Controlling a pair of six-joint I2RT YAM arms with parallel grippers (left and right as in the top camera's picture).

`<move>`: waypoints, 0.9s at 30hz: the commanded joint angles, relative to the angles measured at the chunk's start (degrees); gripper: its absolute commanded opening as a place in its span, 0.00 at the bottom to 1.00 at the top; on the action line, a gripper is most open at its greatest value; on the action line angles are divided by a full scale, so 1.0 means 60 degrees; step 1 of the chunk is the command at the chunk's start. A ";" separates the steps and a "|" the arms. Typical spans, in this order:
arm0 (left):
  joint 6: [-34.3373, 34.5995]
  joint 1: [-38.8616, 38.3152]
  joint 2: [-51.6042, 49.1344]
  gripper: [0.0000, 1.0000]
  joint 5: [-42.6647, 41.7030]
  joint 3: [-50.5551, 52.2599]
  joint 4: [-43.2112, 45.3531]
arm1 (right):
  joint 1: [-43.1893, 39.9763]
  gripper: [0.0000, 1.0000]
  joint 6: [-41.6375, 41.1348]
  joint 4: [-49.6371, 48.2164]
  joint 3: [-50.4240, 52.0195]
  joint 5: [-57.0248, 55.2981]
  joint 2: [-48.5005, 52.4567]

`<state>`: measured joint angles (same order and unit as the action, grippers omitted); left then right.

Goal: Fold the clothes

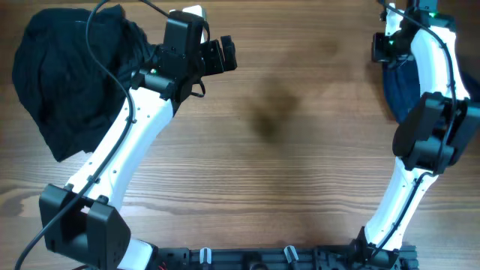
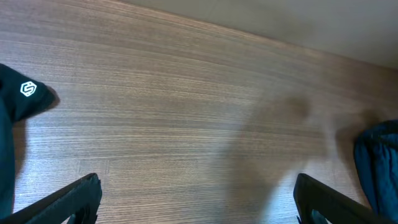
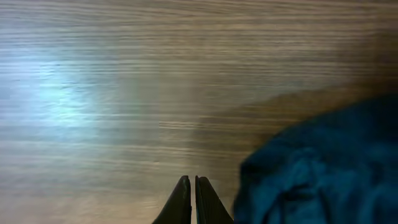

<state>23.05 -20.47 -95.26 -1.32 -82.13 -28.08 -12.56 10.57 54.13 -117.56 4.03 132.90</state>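
2 garments lie crumpled: black garment (image 1: pixel 67 75), blue garment (image 3: pixel 323 168). The left end effector (image 2: pixel 198 186) gapes wide; the right end effector (image 3: pixel 191 186), pinched closed beside the blue, should open before gripping an edge.

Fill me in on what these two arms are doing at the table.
Two robot arms are set to fold clothes, but neither holds any cloth. A black garment lies crumpled at the table's far left, and a dark blue garment is bunched at the right edge. The left gripper is open over bare wood between them. The right gripper is shut, empty, just beside the blue one. No fold is done yet.
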 commanded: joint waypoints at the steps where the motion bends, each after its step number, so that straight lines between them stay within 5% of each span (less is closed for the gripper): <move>1: -0.0044 -0.0004 -0.0055 0.99 0.0127 -0.0011 0.0004 | -0.0120 0.04 -0.0036 -0.0382 -0.0011 -0.0973 0.0219; 27: -0.0044 -0.0004 -0.0055 0.99 0.0131 -0.0011 0.0004 | -0.0171 0.04 0.0707 -0.0718 -0.0015 -0.1428 0.0754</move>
<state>23.05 -20.47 -95.26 -1.32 -82.13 -28.08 -13.32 13.87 50.54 -117.56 -1.17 136.29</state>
